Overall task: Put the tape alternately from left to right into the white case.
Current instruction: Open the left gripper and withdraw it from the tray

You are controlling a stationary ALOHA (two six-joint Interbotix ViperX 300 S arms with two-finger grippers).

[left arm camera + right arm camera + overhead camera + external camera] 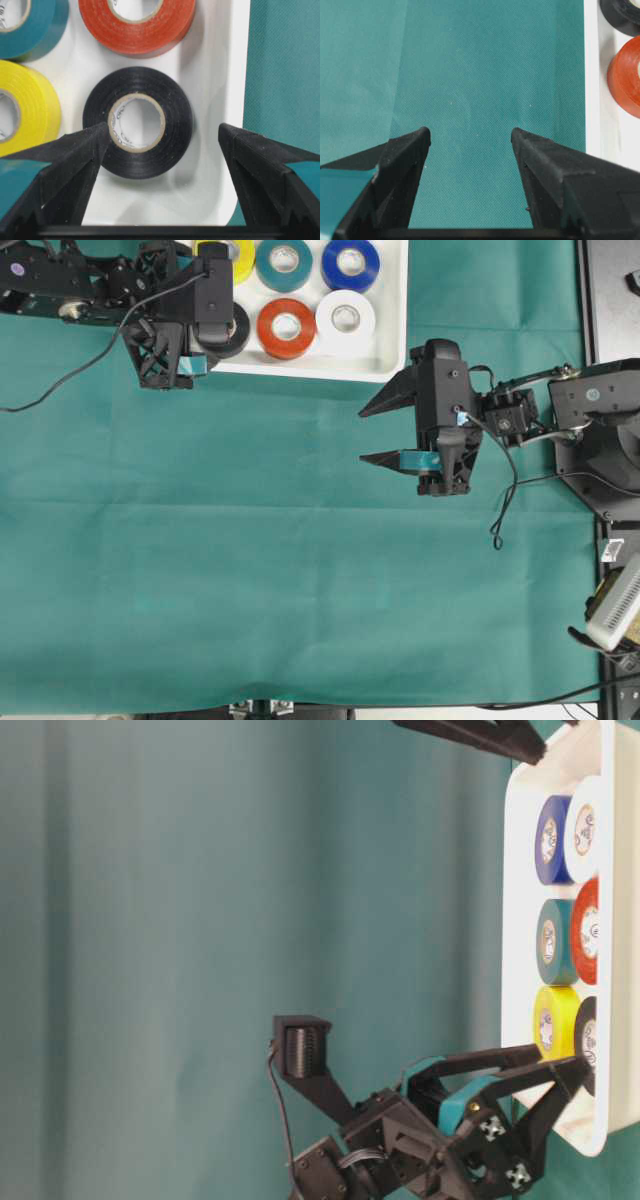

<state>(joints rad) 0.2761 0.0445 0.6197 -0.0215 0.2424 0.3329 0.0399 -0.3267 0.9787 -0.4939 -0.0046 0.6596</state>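
The white case (320,370) sits at the top of the overhead view with yellow (232,255), teal (284,260), blue (350,262), red (287,327) and white (345,320) tape rolls lying flat in it. A black tape roll (175,135) lies flat in the case's near-left corner. My left gripper (163,129) hovers over it, open, with its fingers on either side of the roll and the roll free on the case floor. My right gripper (363,434) stands open over bare green cloth, below the case's right end, with nothing between its fingers (410,150).
Green cloth (250,570) covers the table. The case's rim (592,75) lies just beyond and to the left of my right gripper, with the red roll (626,75) behind it. Black equipment (610,300) and a cable (505,500) lie at the right edge.
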